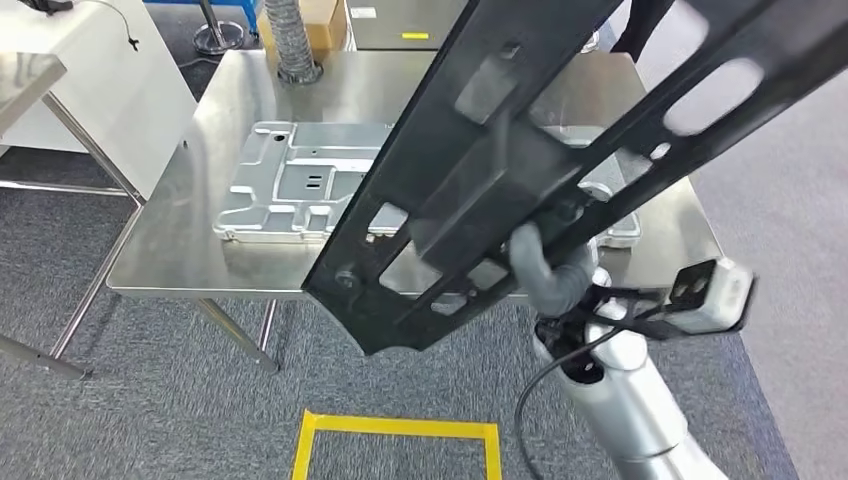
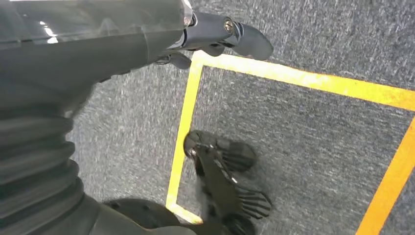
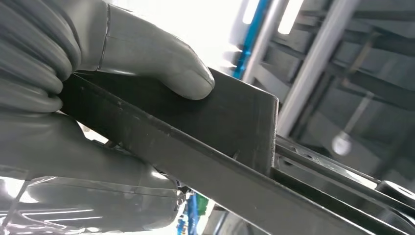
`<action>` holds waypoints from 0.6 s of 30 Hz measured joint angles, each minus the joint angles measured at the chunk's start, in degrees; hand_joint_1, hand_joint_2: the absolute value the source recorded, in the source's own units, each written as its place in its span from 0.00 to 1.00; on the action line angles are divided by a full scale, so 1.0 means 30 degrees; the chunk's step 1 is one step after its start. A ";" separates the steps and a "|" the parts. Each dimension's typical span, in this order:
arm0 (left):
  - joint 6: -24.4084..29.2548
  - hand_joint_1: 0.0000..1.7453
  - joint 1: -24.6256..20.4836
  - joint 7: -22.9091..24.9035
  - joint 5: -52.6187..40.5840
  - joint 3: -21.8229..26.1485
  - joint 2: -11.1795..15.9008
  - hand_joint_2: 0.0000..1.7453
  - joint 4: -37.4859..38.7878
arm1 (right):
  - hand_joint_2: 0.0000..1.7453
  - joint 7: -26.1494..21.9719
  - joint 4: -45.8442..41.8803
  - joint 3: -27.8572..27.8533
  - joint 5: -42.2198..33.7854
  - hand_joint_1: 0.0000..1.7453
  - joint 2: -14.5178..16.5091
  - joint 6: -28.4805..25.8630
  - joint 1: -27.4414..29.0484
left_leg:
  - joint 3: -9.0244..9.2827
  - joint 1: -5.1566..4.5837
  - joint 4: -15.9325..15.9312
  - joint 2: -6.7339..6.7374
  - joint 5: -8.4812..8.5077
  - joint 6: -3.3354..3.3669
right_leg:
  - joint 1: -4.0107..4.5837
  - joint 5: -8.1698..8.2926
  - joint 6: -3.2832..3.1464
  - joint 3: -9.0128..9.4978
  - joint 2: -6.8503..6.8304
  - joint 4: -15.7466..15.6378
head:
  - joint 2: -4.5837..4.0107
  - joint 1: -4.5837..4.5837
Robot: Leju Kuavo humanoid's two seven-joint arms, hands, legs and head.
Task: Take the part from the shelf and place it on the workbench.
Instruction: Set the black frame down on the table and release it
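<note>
A long black metal frame part (image 1: 480,180) with cut-out slots slants across the head view, above the steel workbench (image 1: 230,90). My right hand (image 1: 550,270) grips it from below near its lower end. In the right wrist view the thumb (image 3: 147,54) presses on a flat plate of the part (image 3: 230,122) and the fingers wrap its edge. My left hand (image 2: 215,34) hangs low over the carpet with a finger stretched out and nothing in it.
A silver cast plate (image 1: 290,180) lies on the middle of the workbench, partly hidden by the black part. A yellow tape square (image 1: 400,430) marks the carpet in front of it. A white table (image 1: 90,80) stands at the left, a ribbed hose (image 1: 290,40) and a cardboard box (image 1: 320,20) behind.
</note>
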 joint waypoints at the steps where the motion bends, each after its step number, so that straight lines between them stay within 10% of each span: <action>1: 0.0033 0.00 0.0030 0.0049 0.0004 0.0002 0.0000 1.00 0.0000 | 1.00 0.0077 -0.0036 -0.0240 -0.0291 1.00 -0.0031 0.0093 -0.0086 | -0.0571 0.0052 0.0505 0.0017 -0.0443 -0.0100 | -0.0029 -0.0193 0.0034 0.0229 0.0012 0.0001 | 0.0000 -0.0004; 3: 0.0071 0.00 0.0074 0.0107 0.0011 0.0004 0.0000 1.00 0.0000 | 1.00 0.0211 -0.0078 -0.0671 -0.0642 1.00 -0.0091 0.0246 -0.0233 | -0.0923 0.0152 -0.0188 0.0055 -0.0160 -0.0222 | -0.0099 -0.0627 0.0155 0.0793 0.0032 0.0010 | -0.0002 -0.0005; 6: 0.0069 0.00 0.0109 0.0106 0.0004 0.0004 0.0000 1.00 0.0004 | 1.00 0.0361 -0.0105 -0.1092 -0.0789 1.00 -0.0171 0.0419 -0.0500 | -0.0388 0.0243 -0.3556 0.0118 0.2762 -0.0122 | -0.0132 -0.1292 0.0444 0.1513 0.0060 0.0097 | -0.0004 -0.0022; 8: 0.0082 0.00 0.0116 0.0076 -0.0024 0.0004 -0.0002 1.00 0.0007 | 1.00 0.0417 -0.0136 -0.1281 -0.0820 1.00 -0.0235 0.0451 -0.0633 | -0.0263 0.0206 -0.4538 0.0143 0.3690 0.0142 | -0.0087 -0.1628 0.0733 0.1685 0.0103 0.0212 | -0.0002 -0.0018; 12: 0.0284 0.00 0.0043 0.0056 -0.0213 -0.0031 -0.0022 1.00 0.0007 | 1.00 0.0424 -0.0267 -0.1685 -0.0802 1.00 -0.0395 0.0406 -0.0766 | 0.0180 0.0197 -0.4658 0.0118 0.3589 0.0695 | -0.0170 -0.2105 0.1182 0.1461 0.0036 0.1310 | 0.0002 0.0053; 16: 0.0494 0.00 -0.0025 0.0104 -0.0231 -0.0053 -0.0022 1.00 0.0007 | 1.00 0.0395 -0.0255 -0.2252 -0.0381 1.00 -0.0570 -0.0114 -0.0751 | 0.0529 0.0083 -0.4669 0.0080 0.3219 0.0931 | -0.0216 -0.3831 0.1336 -0.1453 -0.0031 0.5604 | -0.0004 0.0086; 18: 0.0514 0.00 -0.0028 0.0138 -0.0228 -0.0049 -0.0024 1.00 0.0007 | 1.00 0.0395 -0.0211 -0.2585 -0.0266 1.00 -0.0685 -0.0299 -0.0742 | 0.0794 -0.0021 -0.4655 0.0023 0.2972 0.0950 | -0.0180 -0.3290 0.1163 -0.1901 -0.0043 0.5248 | -0.0004 0.0093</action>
